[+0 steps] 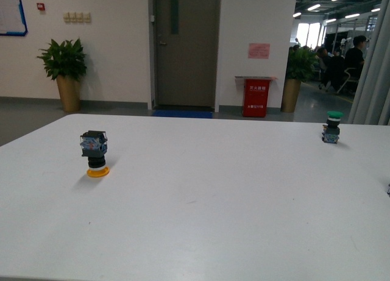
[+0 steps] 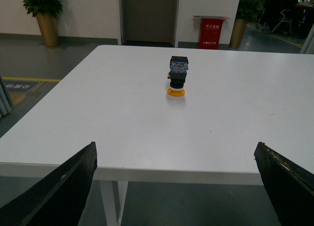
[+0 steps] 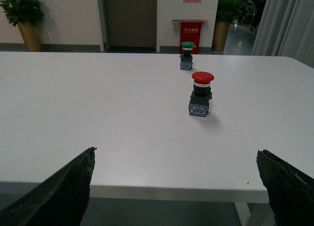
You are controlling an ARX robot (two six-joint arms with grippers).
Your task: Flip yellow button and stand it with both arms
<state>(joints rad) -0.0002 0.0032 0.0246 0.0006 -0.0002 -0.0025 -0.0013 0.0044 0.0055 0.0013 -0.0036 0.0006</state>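
Three push-buttons stand on one white table [image 1: 201, 232]; I log them against that table.

1. Yellow button [image 1: 94, 153]: on the table's left half, about midway between its near and far edges. It is inverted, with the orange-yellow cap flat on the surface, the black collar above it and the blue-and-clear block on top.
2. Green button [image 1: 332, 127]: near the table's far right corner, cap uppermost.
3. Red button [image 3: 201, 93]: right side of the table, nearer than the green one, cap uppermost.
4. Left gripper [image 2: 174, 147]: off the table's near edge, jaws spread wide. I see plain tabletop between it and the yellow button.
5. Right gripper [image 3: 175, 151]: off the same near edge, jaws likewise wide apart, facing the red and green buttons.
6. Beyond the table's far edge: grey door [image 1: 186, 46], potted plant [image 1: 64, 71], red cabinet [image 1: 255, 97].
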